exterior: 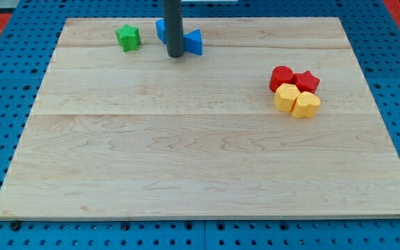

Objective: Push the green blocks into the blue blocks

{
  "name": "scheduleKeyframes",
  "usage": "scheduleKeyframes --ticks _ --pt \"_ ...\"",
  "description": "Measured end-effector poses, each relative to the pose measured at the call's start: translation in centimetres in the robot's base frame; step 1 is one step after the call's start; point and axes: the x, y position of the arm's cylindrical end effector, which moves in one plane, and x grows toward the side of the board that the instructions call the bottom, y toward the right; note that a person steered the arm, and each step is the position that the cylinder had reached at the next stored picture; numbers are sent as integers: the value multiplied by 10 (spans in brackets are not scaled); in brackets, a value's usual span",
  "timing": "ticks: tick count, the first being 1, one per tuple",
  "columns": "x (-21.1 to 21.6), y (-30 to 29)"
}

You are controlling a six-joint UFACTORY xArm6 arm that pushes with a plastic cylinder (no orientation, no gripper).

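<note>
A green star-shaped block (127, 37) lies near the board's top left. A blue block (160, 29) and a blue triangular block (194, 42) lie just to its right. My dark rod stands between the two blue blocks and covers part of each. My tip (175, 55) rests on the board just below them. The green round block seen earlier does not show; it may be hidden behind the rod.
On the view's right, two red blocks (281, 76) (307, 81) and two yellow blocks (287, 98) (307, 105) sit in a tight cluster. The wooden board (200, 167) lies on a blue pegboard surface.
</note>
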Motion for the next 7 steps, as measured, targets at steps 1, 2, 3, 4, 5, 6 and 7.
scheduleKeyframes --ticks 1,2,3,4,5,6,7 --pt "3 -91" --pt "-48 -120" --pt "-70 -120" --pt "-73 -158" --pt "-83 -115" --pt "-58 -86" --pt "-50 -79"
